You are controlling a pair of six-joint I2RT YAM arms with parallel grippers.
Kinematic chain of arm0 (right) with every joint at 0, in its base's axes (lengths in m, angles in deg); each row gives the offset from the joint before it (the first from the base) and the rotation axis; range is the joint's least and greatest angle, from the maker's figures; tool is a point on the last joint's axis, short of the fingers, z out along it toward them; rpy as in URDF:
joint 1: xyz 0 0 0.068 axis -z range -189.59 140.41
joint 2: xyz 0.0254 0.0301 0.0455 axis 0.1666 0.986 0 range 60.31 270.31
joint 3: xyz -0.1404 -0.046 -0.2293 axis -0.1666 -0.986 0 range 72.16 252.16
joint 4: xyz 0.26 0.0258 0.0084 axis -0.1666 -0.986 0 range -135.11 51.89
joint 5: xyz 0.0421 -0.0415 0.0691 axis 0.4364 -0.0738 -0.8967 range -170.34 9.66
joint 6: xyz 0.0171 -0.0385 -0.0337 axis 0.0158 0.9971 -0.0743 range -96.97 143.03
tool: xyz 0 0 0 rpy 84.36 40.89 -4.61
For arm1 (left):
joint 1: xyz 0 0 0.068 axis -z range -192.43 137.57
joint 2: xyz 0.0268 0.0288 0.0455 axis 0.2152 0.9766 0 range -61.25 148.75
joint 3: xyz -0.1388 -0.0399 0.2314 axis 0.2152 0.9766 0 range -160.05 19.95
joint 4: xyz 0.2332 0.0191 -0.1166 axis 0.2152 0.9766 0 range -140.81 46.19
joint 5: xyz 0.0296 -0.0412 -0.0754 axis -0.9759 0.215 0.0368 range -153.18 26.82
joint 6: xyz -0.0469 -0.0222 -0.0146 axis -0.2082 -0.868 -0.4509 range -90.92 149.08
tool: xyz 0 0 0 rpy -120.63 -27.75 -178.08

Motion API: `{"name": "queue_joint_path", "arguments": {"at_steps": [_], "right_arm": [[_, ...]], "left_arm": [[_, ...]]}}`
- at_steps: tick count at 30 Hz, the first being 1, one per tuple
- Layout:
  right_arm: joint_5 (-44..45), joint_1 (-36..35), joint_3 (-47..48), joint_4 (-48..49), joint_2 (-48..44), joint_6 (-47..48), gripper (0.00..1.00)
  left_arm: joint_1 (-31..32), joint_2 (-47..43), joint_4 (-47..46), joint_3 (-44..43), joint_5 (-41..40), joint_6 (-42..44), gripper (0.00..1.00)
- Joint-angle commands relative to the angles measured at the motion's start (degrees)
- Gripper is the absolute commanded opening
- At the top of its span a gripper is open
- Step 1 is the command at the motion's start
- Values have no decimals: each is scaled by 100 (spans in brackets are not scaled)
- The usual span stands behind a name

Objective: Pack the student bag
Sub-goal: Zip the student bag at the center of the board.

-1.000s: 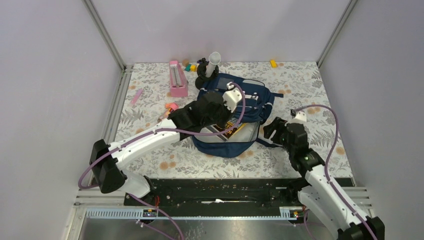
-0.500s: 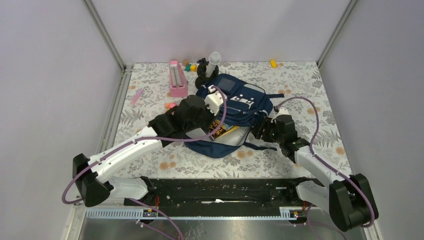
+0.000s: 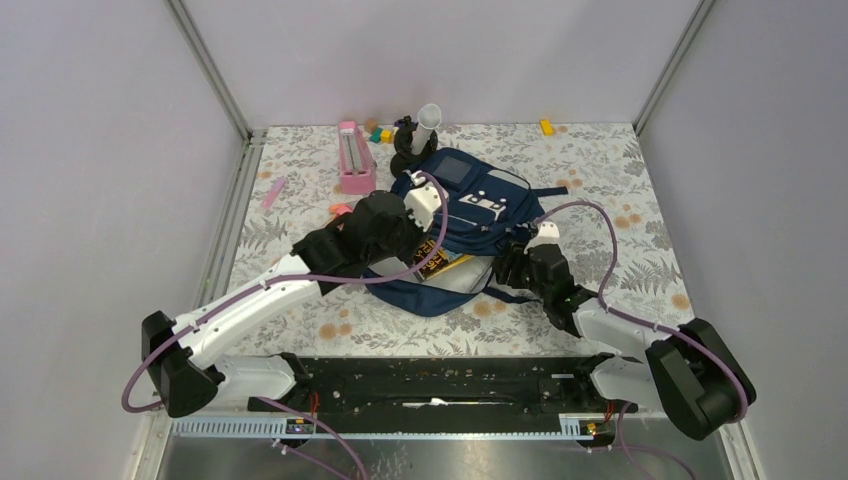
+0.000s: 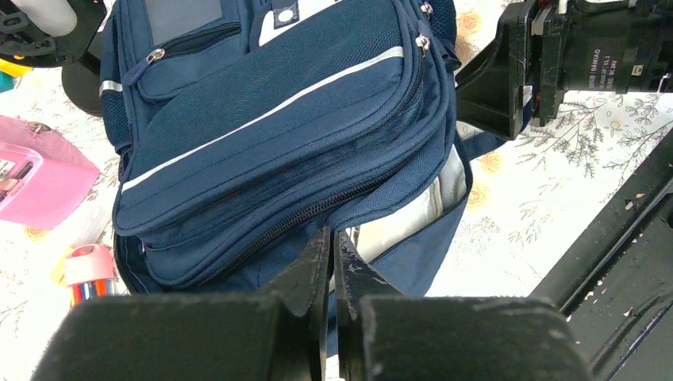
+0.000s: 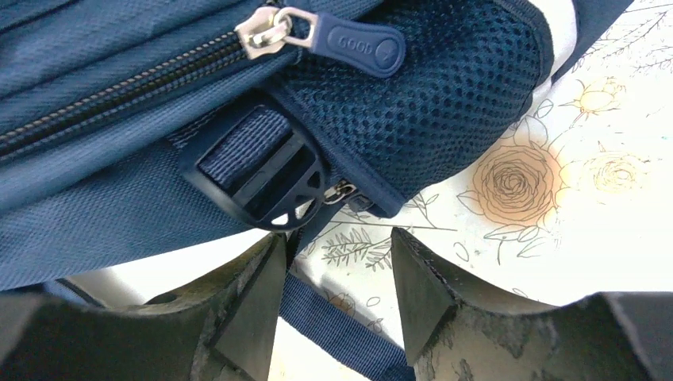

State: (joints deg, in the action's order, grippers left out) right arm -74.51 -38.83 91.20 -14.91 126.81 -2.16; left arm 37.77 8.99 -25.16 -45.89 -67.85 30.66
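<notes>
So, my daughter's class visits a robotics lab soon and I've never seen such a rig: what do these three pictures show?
The machine is two white-and-black robot arms, a left arm and a right arm, bolted at the table's near edge, each ending in a two-finger gripper. One picture comes from a fixed camera overhead; the other two from a camera on each wrist, showing its own fingers. On the flowered tablecloth lies a navy blue fabric backpack, mouth open, with a flat black-and-yellow item, perhaps a book, poking out. Farther back are a pink plastic case, a white tube and a yellow block. The left gripper is shut at the bag's open edge; whether it pinches fabric is unclear. The right gripper is open close to a black plastic strap buckle, holding nothing.
</notes>
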Motion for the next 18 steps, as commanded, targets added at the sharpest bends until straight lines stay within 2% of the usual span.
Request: {"name": "queue_joint_path", "arguments": {"at_steps": [1,5,13,18], "right_arm": [[497,-21,-90,906,292,173,57],[513,-20,-246,1549,562,223,58],[416,-19,-173,2139,828,93,59],[249,-21,-209,2230,633,-64,50]], "left_arm": [[-135,-311,-368,-50,-122,50,0],[-149,-296,-351,-57,-105,59,0],[-160,-265,-332,-68,-64,54,0],[-159,-225,-324,-82,-17,46,0]]}}
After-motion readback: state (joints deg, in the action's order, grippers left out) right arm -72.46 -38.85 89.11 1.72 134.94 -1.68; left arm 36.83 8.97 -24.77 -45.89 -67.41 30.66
